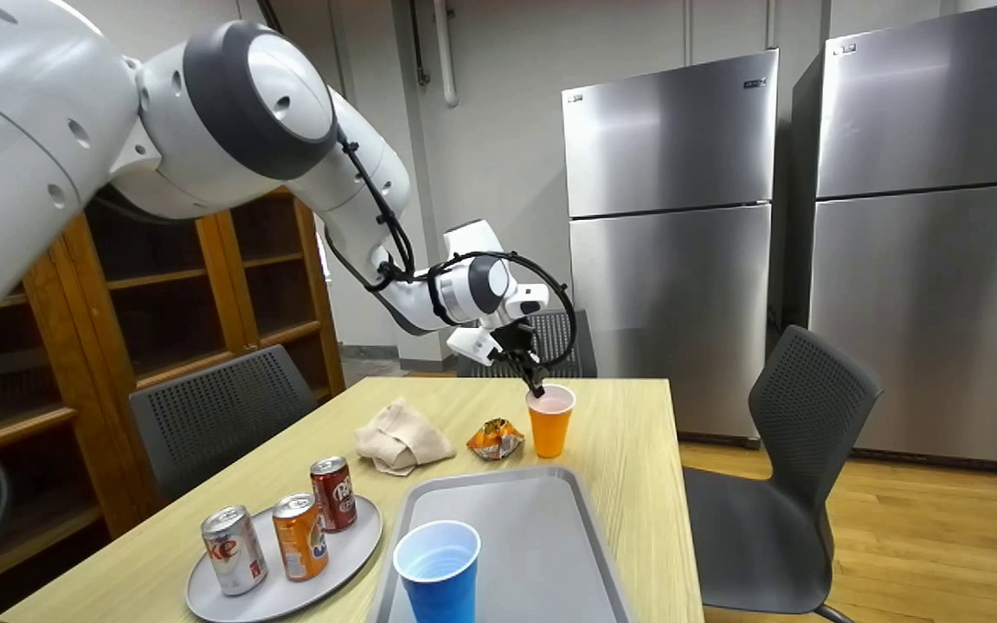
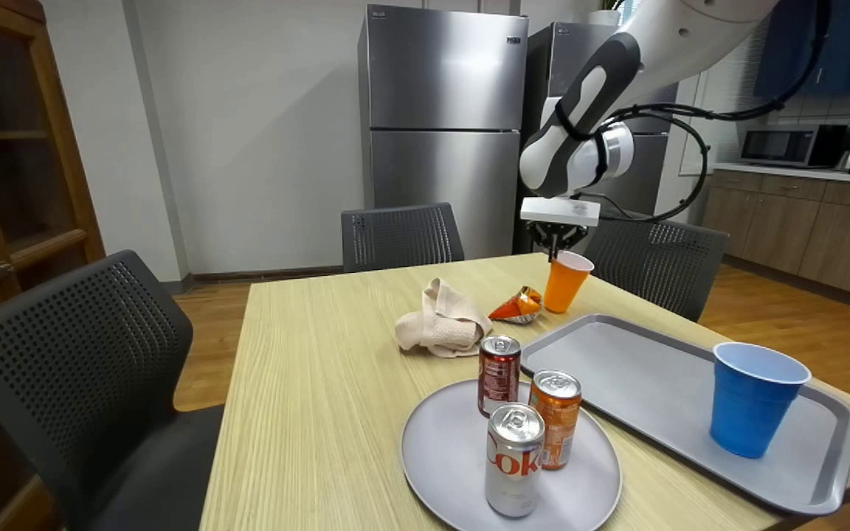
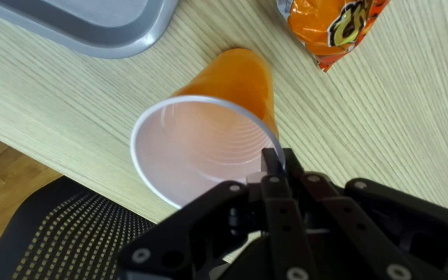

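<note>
Evidently pinched orange cup [image 3: 207, 128]: one side of its rim is clamped by the gripper [image 3: 281, 160]; one finger is placed inside the wall, the other outside
Cup's place: in both exterior views it is found near an edge of the table [image 1: 628, 450], just beside the snack bag [image 1: 495, 439] and near a corner of the tray [image 1: 533, 528]; it looks upright or nearly so; whether its base is lifted slightly cannot be told
Weight: very little is to be expected; thin plastic is judged, and no contents are made out inside
Wall: flexible by the look of it; under a hard squeeze it would probably be buckled or creased rather than shattered
Outside: smooth and glossy, so slipping is to be guarded against
White rim: judged stiffest and best suited to a pinch; since the hold is off-centre, some tilting is to be allowed for
Around it: a bunched cloth [image 1: 403, 439] is seen past the snack bag; a blue cup [image 1: 442, 575] is set on the tray; three soda cans [image 1: 299, 536] are stood on a plate [image 1: 351, 549]
</note>
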You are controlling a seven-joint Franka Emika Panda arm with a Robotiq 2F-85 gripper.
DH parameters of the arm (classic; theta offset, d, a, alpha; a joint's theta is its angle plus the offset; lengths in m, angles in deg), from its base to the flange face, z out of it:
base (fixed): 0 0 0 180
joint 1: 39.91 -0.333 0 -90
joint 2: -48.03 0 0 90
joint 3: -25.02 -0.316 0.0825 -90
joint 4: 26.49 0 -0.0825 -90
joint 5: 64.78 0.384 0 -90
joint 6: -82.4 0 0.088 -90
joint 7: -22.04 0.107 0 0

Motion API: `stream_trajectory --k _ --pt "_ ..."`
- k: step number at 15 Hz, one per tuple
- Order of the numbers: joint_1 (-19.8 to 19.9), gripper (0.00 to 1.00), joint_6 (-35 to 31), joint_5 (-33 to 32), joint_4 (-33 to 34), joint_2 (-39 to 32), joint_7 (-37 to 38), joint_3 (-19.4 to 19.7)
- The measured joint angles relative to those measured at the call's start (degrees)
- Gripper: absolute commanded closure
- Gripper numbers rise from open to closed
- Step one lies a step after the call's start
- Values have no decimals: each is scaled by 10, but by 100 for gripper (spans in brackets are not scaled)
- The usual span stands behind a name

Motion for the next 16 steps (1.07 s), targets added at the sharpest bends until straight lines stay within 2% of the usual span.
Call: stream_trajectory --k 4,9,10,16 --pt "-1 41 24 0 38 -21 -5 -1" --pt "-3 4 23 0 49 -12 -15 -1" --pt "-4 0 23 0 49 -7 -18 -1" --pt "-5 0 23 0 10 45 -60 -13"
